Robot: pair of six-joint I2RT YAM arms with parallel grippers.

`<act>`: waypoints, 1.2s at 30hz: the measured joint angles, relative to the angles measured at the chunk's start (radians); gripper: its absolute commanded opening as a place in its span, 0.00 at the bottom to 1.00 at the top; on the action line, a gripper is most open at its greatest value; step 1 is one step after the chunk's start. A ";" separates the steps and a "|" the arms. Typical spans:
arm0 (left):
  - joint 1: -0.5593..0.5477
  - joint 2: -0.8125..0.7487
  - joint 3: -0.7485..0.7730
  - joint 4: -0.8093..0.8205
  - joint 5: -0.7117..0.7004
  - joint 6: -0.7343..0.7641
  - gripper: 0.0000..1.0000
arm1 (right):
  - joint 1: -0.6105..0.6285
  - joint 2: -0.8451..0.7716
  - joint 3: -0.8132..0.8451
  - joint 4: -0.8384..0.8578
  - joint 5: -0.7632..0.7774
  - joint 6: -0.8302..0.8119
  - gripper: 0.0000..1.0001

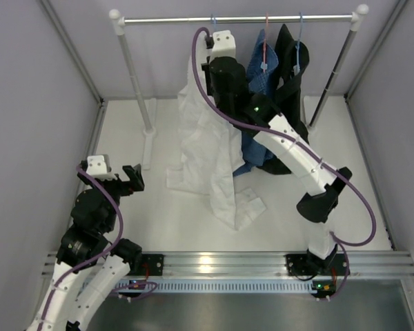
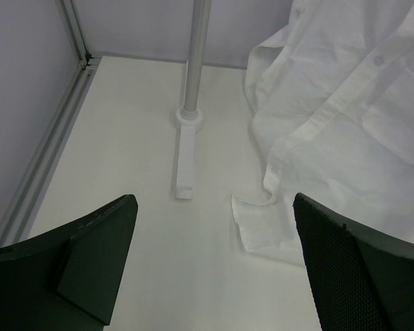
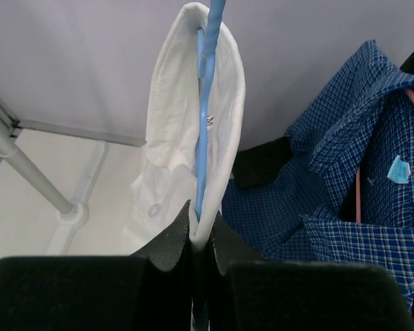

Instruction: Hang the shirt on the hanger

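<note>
The white shirt (image 1: 205, 148) hangs below the rail and trails onto the table. Its collar (image 3: 169, 96) wraps the light-blue hanger (image 3: 203, 103), whose hook (image 1: 213, 22) reaches up to the rail. My right gripper (image 3: 201, 224) is raised near the rail (image 1: 219, 65). It is shut on the collar cloth with the hanger wire between its fingers. My left gripper (image 2: 214, 207) is open and empty, well above the table at the left (image 1: 129, 178). The shirt's body (image 2: 345, 117) and a cuff (image 2: 262, 231) lie just ahead and right of it.
The rack's rail (image 1: 159, 19) spans the back, with a left post (image 1: 134, 76) and its foot (image 2: 184, 162). A blue checked shirt (image 1: 261, 76) on a red hanger and a black garment (image 1: 287, 62) hang right of the white shirt. Walls close in on both sides.
</note>
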 measured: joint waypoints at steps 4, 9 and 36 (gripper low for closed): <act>0.001 -0.006 -0.005 0.000 0.002 0.000 0.98 | 0.029 -0.036 0.000 0.043 0.014 -0.024 0.00; 0.001 -0.007 -0.006 0.001 0.008 0.000 0.98 | 0.026 -0.035 0.031 0.072 0.019 -0.062 0.00; 0.001 -0.026 -0.019 0.003 0.008 0.000 0.98 | 0.023 0.101 -0.015 0.230 0.129 -0.069 0.34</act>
